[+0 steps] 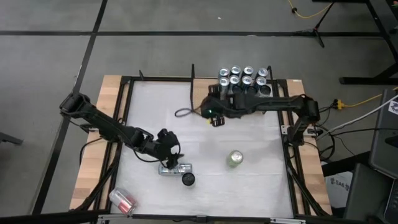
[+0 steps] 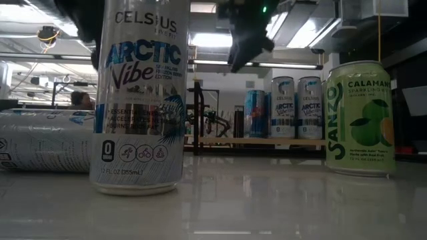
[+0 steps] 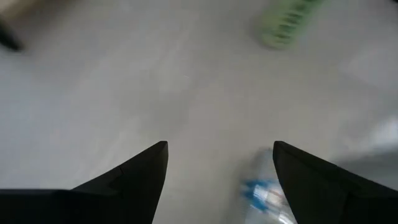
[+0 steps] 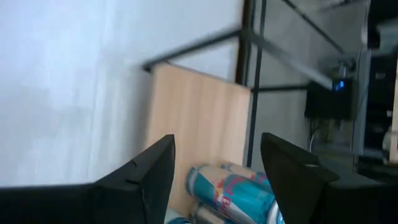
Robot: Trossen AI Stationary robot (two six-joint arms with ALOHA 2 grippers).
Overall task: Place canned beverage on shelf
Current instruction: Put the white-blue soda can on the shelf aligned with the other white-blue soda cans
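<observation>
Left fingers (image 3: 140, 177) apart | right fingers (image 4: 149, 180) apart | cylindrical metal cans (image 1: 244, 78) on wooden shelf (image 4: 193, 118)

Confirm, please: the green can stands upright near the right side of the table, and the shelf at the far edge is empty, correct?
Not quite: the shelf is not empty. The high view shows many cans standing on it. The green can does stand upright near the table's right side.

Just past the left claw (image 1: 166, 148) a lying can (image 1: 175, 168) and an upright can (image 1: 188, 180) block the way. Bare desk (image 1: 155, 106) lies between it and the right claw (image 1: 214, 114), whose shelf (image 4: 196, 112) is crowded with cans (image 1: 242, 77).
</observation>
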